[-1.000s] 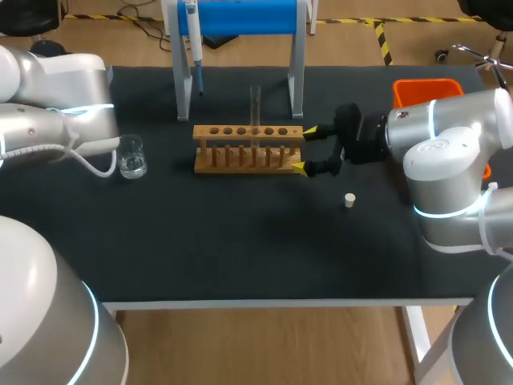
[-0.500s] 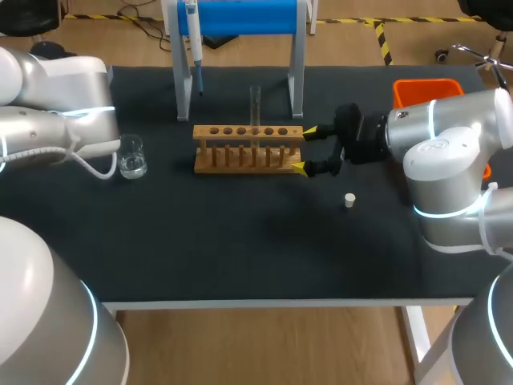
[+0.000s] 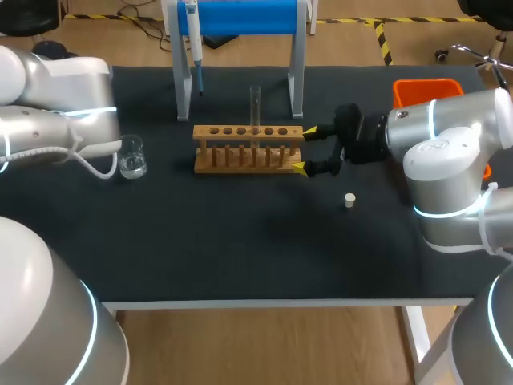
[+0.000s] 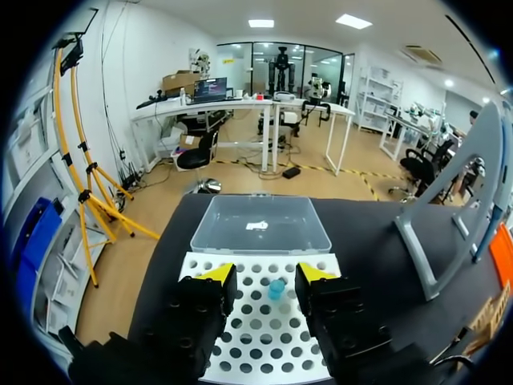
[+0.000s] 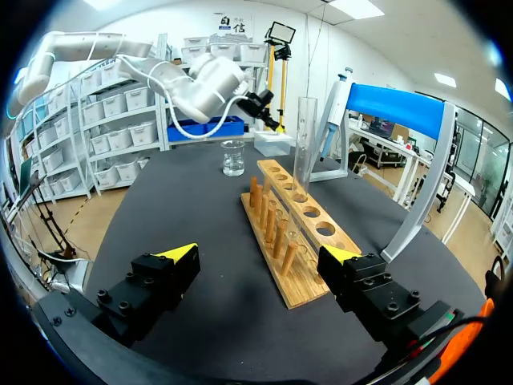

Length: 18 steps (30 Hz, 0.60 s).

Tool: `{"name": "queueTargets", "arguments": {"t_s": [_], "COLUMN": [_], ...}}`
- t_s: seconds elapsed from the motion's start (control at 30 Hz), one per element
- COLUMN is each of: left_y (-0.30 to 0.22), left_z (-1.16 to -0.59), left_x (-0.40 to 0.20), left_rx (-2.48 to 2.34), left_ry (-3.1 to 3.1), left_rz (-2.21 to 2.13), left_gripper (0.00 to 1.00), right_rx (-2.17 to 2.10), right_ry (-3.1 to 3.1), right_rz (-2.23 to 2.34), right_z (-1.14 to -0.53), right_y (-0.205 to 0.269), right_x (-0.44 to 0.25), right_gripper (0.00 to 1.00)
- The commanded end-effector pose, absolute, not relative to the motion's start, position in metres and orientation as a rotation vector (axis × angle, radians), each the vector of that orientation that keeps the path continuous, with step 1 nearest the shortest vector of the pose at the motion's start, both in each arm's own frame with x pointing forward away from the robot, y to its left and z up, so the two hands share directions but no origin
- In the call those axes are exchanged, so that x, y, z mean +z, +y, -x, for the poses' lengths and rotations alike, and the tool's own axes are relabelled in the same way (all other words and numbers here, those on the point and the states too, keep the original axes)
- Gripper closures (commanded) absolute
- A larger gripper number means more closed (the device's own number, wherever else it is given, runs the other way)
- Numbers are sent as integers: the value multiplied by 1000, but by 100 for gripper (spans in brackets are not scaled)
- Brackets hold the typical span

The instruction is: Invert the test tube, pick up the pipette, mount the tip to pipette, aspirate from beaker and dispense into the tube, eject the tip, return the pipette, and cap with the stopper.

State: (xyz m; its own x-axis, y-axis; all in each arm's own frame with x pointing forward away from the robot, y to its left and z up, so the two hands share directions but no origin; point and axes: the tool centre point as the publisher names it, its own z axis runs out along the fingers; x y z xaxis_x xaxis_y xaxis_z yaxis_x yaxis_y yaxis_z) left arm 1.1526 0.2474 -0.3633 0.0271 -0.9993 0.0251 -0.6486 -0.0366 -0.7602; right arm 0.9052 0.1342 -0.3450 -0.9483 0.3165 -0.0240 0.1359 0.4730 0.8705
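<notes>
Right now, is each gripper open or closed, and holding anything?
Left gripper: open, empty, above the tip rack.
Right gripper: open, empty, by the wooden rack.

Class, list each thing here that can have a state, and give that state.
test tube: upright in the wooden rack, uncapped.
pipette: hanging on its stand.
beaker: upright, holding clear liquid.
stopper: loose on the table, apart from the test tube.
blue tip: seated in the tip rack.
left gripper: open, over the tip rack.
right gripper: open, at the wooden rack's end.
</notes>
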Motion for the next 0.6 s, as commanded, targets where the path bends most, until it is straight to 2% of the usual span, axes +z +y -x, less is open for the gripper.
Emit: {"name": "queueTargets", "arguments": {"t_s": [0.03,0.37,0.43,0.47,0.6], "left_y": [248,248,248,248,248], "left_z": [-1158,-1160,-1160,-1160,-1161], "left_x": [-365,-364,-364,-364,-364], "left_rx": [-790,-781,-781,-780,-779], "left_ry": [1687,1690,1692,1693,1695], "left_rz": [1744,1737,1737,1737,1736], "left_gripper": [56,63,76,77,75], "right_rx": [1476,1476,1476,1476,1476], "right_ry": [2536,2536,2536,2536,2536], "right_rz": [-392,-392,-392,-392,-392], "right_z": [-905,-905,-905,-905,-905], "right_y": [133,133,133,133,133], "right_x": [-345,-345,-345,-345,-345], "right_gripper": [0,0,0,0,0]}}
